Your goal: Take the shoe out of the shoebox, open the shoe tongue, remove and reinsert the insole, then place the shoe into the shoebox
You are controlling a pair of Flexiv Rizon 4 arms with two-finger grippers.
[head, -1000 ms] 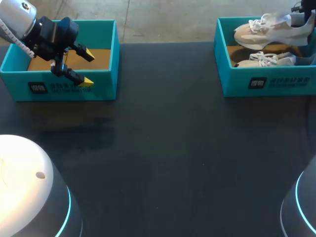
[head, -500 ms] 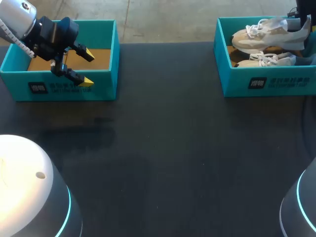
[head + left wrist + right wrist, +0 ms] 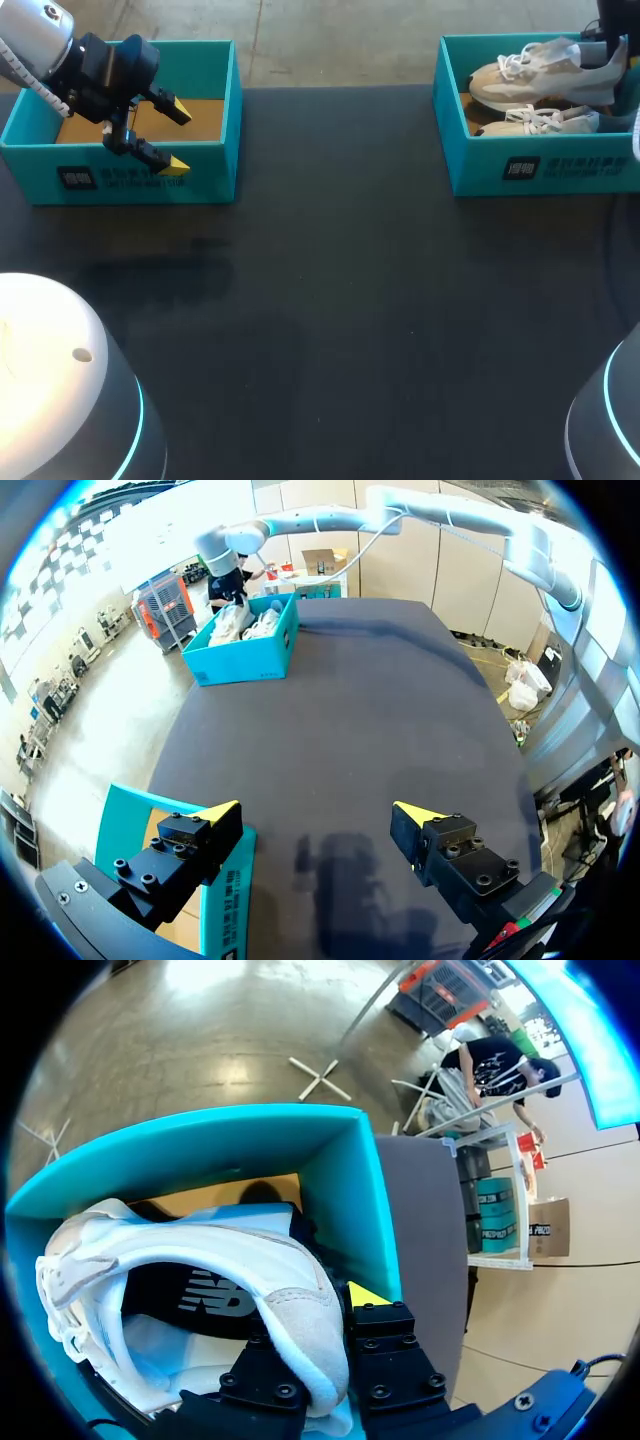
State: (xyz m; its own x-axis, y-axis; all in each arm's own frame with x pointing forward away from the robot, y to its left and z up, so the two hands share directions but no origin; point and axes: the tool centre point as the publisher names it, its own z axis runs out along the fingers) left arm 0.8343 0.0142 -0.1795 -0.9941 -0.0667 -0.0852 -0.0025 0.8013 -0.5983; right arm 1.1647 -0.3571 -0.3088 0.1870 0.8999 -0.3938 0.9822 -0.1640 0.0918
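In the teal cardboard shoebox (image 3: 540,170), the cream lace-up sneaker (image 3: 530,80) hung half-lowered, heel pinched by the right gripper (image 3: 320,1320). Putting it back looked nearly done, with just the setting down left. The left gripper (image 3: 178,138) stood spread.

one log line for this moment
right jaws: shut on shoe heel, above second shoe in right box | left jaws: open over left box front wall

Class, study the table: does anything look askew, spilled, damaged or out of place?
Only the upper shoe: it hangs tilted, toe down, over the lower shoe in the right shoebox, its heel pinched in the right gripper rather than resting flat. Nothing looks spilled or damaged.
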